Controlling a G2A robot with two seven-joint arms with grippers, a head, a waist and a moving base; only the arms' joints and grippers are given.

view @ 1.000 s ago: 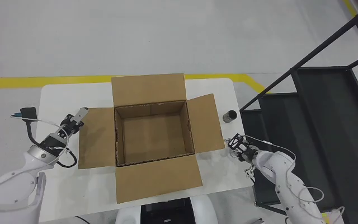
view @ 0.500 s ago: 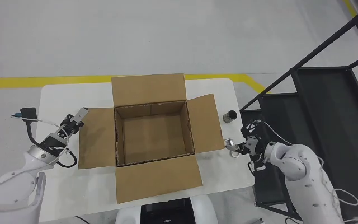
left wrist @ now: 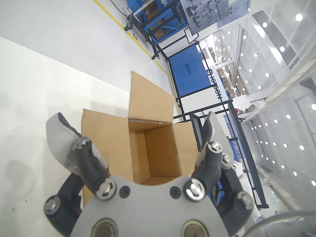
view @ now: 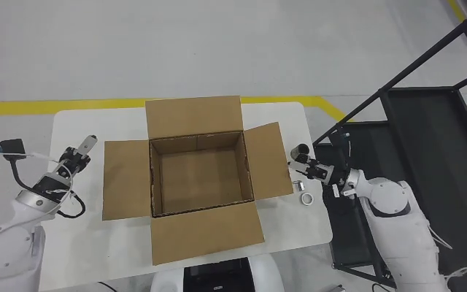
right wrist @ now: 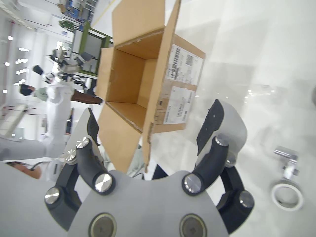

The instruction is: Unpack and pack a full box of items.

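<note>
You have one white table [view: 73, 124], and one cardboard box [view: 193, 117] sits at its centre. The box is open, with all four flaps folded outward at 12, 3, 6 and 9 o'clock. The inside shows bare cardboard floor and walls, no items in it.

There are two grippers, one on each side of the box. The left gripper [view: 86, 143] is at 9 o'clock from the box, over bare table just off the left flap's edge. In its wrist view the left gripper [left wrist: 134, 122] has both fingers spread wide with nothing between them, and it points toward the box opening. The right gripper [view: 301, 169] is at 3 o'clock from the box, just past the right flap's edge. In its wrist view the right gripper [right wrist: 153, 110] is also spread apart and holds nothing, and it faces the flap and the box's labelled outer wall.

You have three loose items, all on the table on the 3 to 4 o'clock side of the box:
- One dark cylinder [view: 299, 151] stands upright at 3 o'clock, just beside the right gripper. You can't tell if they touch.
- One white ring [view: 309, 198] lies flat at 4 o'clock, clear of the flap; the right wrist view shows it too [right wrist: 287, 196].
- One small metal fitting [view: 299, 187] sits between the ring and the right gripper, right next to the ring [right wrist: 287, 160].
</note>
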